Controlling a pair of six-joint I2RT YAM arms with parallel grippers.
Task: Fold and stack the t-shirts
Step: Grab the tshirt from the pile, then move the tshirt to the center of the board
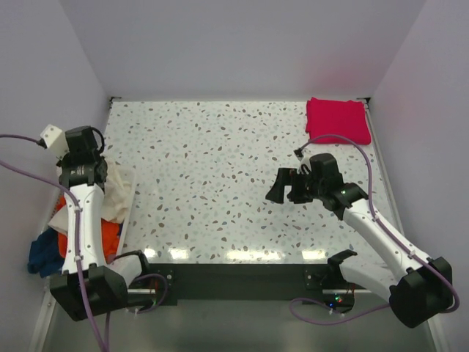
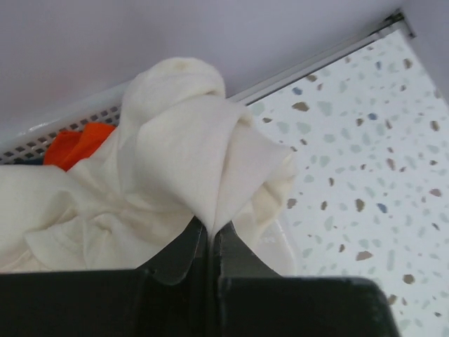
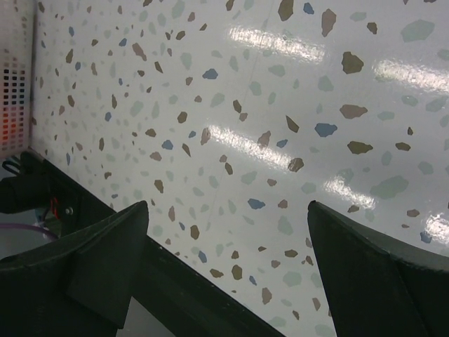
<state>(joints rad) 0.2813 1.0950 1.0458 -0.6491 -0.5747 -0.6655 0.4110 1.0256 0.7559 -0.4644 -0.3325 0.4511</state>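
My left gripper (image 2: 209,228) is shut on a fold of the cream t-shirt (image 2: 175,168), lifting it over the white slatted basket (image 2: 63,133) at the table's left edge. In the top view the cream t-shirt (image 1: 117,192) hangs below that gripper (image 1: 91,172), with an orange t-shirt (image 1: 110,233) and a dark blue one (image 1: 42,253) under it. A folded magenta-red t-shirt (image 1: 337,121) lies at the far right corner. My right gripper (image 1: 287,187) is open and empty above the speckled table (image 1: 212,169), right of centre.
Grey walls close in the table on the left, back and right. The dark front edge strip (image 1: 234,277) runs between the arm bases. The basket's slatted wall shows at the left edge of the right wrist view (image 3: 15,77).
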